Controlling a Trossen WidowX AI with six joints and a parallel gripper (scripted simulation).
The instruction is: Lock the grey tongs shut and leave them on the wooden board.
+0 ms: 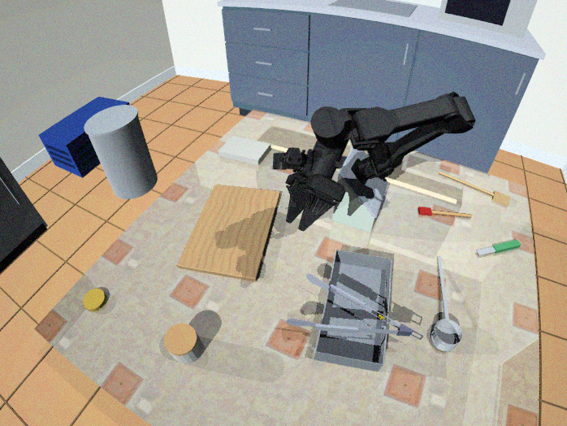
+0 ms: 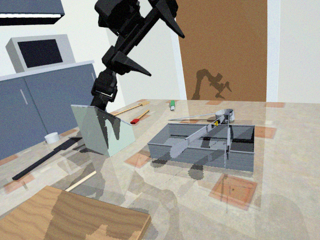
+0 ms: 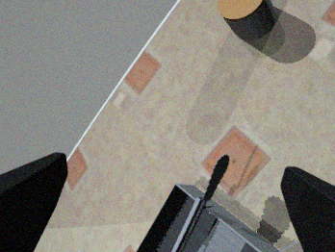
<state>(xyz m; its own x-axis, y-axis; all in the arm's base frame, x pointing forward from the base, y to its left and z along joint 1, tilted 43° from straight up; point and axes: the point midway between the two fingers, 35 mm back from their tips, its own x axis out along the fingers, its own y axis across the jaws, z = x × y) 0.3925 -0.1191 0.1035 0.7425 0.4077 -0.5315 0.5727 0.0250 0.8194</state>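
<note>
The grey tongs (image 1: 316,280) (image 2: 178,150) (image 3: 221,170) lie open across the roasting tin (image 1: 348,362) (image 2: 240,160). Their two arms spread apart over the near-board rim. Their hinge end overhangs the opposite side, and a small yellow part shows near it. The wooden board (image 1: 235,202) (image 2: 25,206) lies flat, apart from the tin, with nothing on it but the arm's shadow. My gripper (image 1: 296,225) (image 2: 167,56) (image 3: 175,171) is open and empty. It hangs high in the air, pointing down at a slant, well above the tongs and touching nothing.
A pale green wedge-shaped block (image 1: 356,217) (image 2: 82,126) stands between the arm's base and the tin. A ladle (image 1: 446,334) lies beyond the tin, near a red brush (image 1: 425,210) (image 2: 135,120) and a green-handled tool (image 1: 507,245) (image 2: 172,103). An orange-topped cylinder (image 1: 180,339) (image 3: 241,7) stands nearby.
</note>
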